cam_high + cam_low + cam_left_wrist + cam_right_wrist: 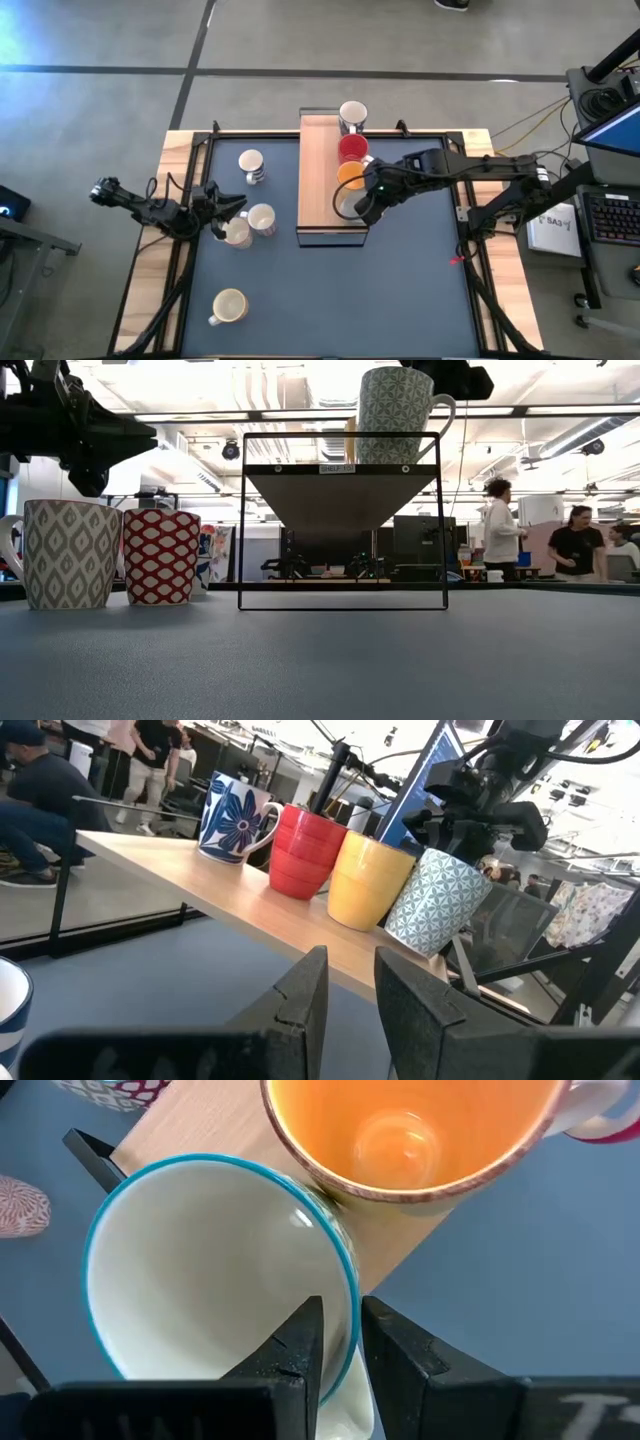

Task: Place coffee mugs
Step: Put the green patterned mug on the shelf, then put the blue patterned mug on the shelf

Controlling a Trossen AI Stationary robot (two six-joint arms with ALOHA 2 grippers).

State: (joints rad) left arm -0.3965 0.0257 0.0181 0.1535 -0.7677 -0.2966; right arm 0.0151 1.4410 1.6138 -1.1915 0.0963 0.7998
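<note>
A wooden shelf (318, 180) stands mid-table. On its top, in a row, stand a blue-flowered mug (232, 817), a red mug (308, 850) and an orange mug (370, 878). At the near end of the row is a teal-patterned mug (437, 900), with my right gripper (340, 1320) shut on it. My left gripper (222, 214) waits level at the table's left beside two patterned mugs (250, 225). Its fingers (305, 995) stand a narrow gap apart with nothing between them. My right gripper holds the teal-patterned mug by its rim (348, 1295), next to the handle. One finger is inside the mug and one outside, with the wall pinched between them. The fingers slant down from above and from the table's right. The mug stands about upright beside the orange mug, its base at the shelf top.
More mugs stand on the blue mat: one at the far left (250, 165) and one near the front edge (230, 305). The low view shows a grey-patterned mug (65, 555) and a red-patterned mug (160, 557) left of the shelf frame (342, 530). People stand in the room behind.
</note>
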